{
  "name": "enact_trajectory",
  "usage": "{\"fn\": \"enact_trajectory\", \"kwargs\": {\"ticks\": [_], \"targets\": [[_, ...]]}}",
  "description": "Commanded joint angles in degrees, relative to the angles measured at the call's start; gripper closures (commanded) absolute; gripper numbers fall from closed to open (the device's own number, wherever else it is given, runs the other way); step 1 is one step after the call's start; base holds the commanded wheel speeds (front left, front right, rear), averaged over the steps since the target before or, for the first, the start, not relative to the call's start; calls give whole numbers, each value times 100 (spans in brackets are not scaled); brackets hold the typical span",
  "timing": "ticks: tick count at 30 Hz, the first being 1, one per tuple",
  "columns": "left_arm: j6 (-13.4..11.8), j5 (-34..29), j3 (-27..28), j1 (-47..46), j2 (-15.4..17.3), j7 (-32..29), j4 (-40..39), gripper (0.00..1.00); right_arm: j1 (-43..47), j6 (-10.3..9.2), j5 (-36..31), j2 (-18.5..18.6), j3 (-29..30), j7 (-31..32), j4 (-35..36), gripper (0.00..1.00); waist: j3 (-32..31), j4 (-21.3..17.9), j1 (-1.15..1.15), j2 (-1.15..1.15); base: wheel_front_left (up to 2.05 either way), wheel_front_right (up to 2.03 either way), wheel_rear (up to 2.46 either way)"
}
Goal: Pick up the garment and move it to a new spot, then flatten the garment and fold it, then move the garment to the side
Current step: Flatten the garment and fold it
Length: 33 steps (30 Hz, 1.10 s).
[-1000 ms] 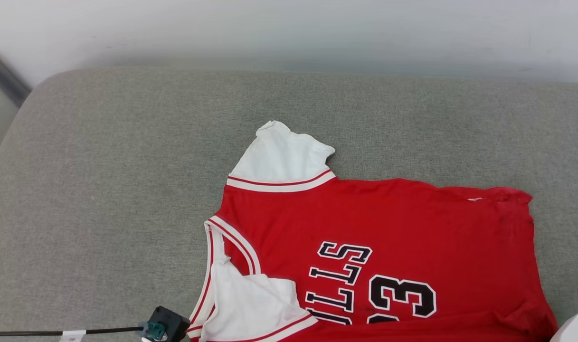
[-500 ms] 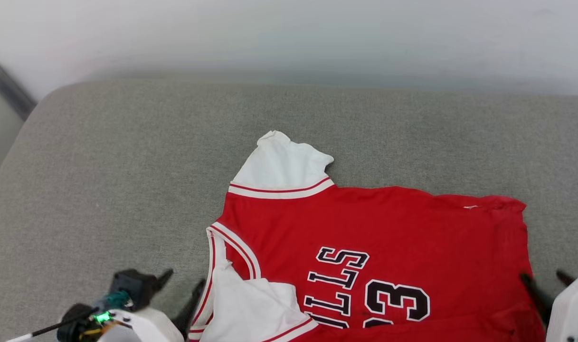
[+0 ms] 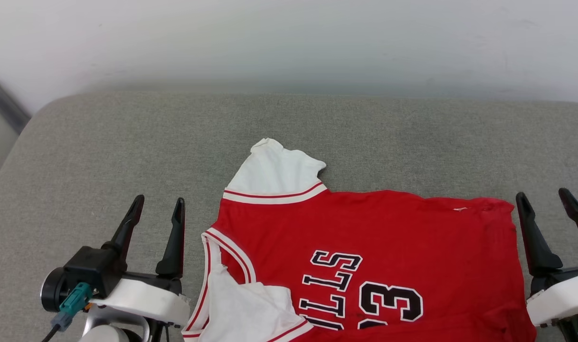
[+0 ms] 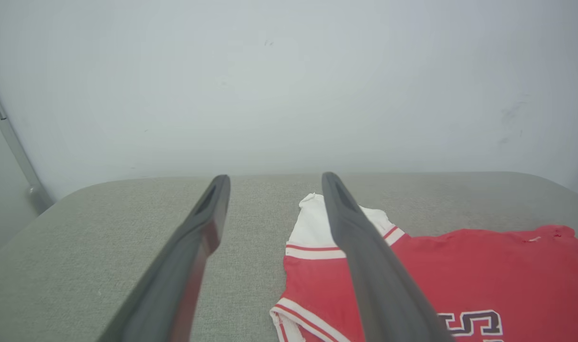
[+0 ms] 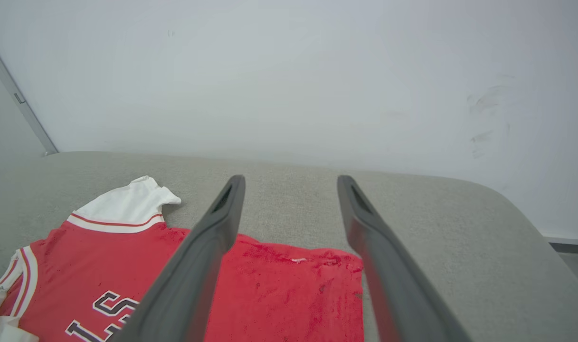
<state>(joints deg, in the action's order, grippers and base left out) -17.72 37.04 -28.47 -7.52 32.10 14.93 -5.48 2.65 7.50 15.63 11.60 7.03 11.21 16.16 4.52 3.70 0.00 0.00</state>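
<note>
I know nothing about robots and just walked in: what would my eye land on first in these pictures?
The red jersey shirt with white short sleeves and a black number 23 stands out most, spread out on the grey fabric cushion, lettering up. Flanking it are two pairs of long dark fingers, both open and empty: the left gripper beside the striped collar, the right gripper beside the hem.

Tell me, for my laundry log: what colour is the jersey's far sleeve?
White sleeve, bordered by a white-and-red striped band; clearest in the head view.
</note>
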Motion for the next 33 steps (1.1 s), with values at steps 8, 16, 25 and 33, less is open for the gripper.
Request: {"fn": "enact_trajectory", "kwargs": {"ticks": [8,16,25,33], "targets": [[726,-777,798,478,-649,30,-166,0,146,-2,-375,-368,-218,-1388,-198,0,29,-74,0,0,0,0,0],[1395,-1216,1216,408,-939,26,90,0,11,-2,-386,-503,-256,-1788,-431,0,246,-237,0,0,0,0,0],[2116,-1325,1221,-920,-304,-539,455,0,-372,-2,-441,-523,-300,-1814,-330,0,1015,-651,0,0,0,0,0],[2501,-655,743,-2716,634,-2492,902,0,-701,-2,-515,-691,-457,-1940,-412,0,1714,-1187,0,0,0,0,0]]}}
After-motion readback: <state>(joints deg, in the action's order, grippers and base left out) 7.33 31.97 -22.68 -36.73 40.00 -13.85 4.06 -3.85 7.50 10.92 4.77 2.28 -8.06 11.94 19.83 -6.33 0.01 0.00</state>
